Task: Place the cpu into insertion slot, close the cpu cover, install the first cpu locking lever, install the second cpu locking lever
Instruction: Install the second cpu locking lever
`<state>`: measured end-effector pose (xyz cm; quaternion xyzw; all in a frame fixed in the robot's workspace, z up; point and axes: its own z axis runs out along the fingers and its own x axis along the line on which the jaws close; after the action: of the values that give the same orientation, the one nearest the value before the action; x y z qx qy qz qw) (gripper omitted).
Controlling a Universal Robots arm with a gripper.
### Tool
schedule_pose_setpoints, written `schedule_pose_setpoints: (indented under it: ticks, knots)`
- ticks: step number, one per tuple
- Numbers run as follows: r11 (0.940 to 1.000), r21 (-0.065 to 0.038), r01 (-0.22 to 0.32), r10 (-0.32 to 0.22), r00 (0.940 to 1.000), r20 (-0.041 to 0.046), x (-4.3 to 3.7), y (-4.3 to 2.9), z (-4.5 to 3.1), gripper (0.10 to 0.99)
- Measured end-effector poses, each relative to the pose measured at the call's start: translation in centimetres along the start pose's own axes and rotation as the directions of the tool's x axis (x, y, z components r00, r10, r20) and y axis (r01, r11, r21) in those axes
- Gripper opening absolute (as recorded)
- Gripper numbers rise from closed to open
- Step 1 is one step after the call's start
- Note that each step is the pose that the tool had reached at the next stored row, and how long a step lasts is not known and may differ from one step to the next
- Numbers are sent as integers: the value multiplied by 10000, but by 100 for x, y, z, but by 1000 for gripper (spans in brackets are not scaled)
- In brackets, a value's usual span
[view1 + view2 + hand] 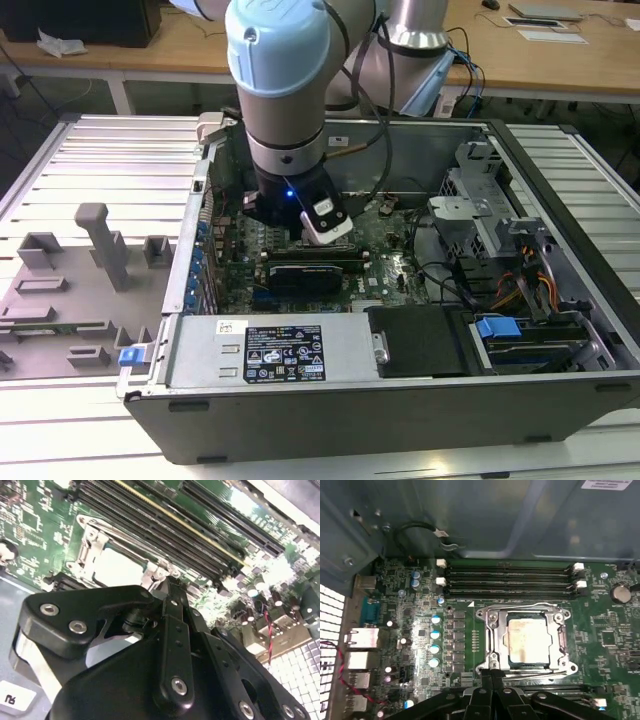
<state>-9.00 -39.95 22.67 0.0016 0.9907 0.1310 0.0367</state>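
The arm is seen in the exterior view reaching down into the open grey computer case (400,400), upper centre of the frame, with the gripper (300,225) lowered over the green motherboard (385,262).

In the first wrist view the cpu (528,640) is seated in the insertion slot (501,641), right of centre; its pale metal top shows through the window of the cpu cover (492,635), which lies closed flat over the socket. A thin wire locking lever (540,674) runs along the lower edge of the socket and another (520,604) along its upper edge; whether either is latched cannot be told.

The gripper (492,674) is at bottom centre of that frame, its fingers (483,680) pressed together with no object seen between them, the tips just beside the lower left corner of the socket frame near the lever's end. Contact cannot be confirmed.

In the second wrist view the cpu (117,570) appears upper left, with the gripper tip (167,587) at the socket's edge. Long black memory slots (507,577) lie above the socket.
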Motion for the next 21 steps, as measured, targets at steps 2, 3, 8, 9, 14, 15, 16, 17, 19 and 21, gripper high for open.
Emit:
schedule_pose_setpoints:
  ticks: [2, 3, 8, 9, 14, 15, 16, 17, 19, 21]
  knots:
    - [10000, 0, -2, 2, 10000, -15, -56, -12, 1, 106]
    - [10000, 0, -4, 4, 10000, -26, -94, -20, 2, 106]
    - [10000, 9, -31, 31, 9999, -112, -304, -28, 16, 106]
    - [10000, 78, -37, 38, 9999, -157, -404, 23, 37, 106]
    - [9993, 368, -33, 42, 9997, -234, -438, 232, 97, 106]
    - [9987, 506, -32, 46, 9996, -271, -445, 307, 118, 106]
    - [9983, 582, -31, 49, 9996, -293, -447, 337, 126, 106]
    - [9979, 645, -30, 50, 9995, -309, -449, 356, 131, 106]
    - [9962, 874, -20, 51, 9994, -355, -454, 392, 138, 106]
    - [9957, 925, -17, 50, 9994, -355, -459, 412, 90, 106]
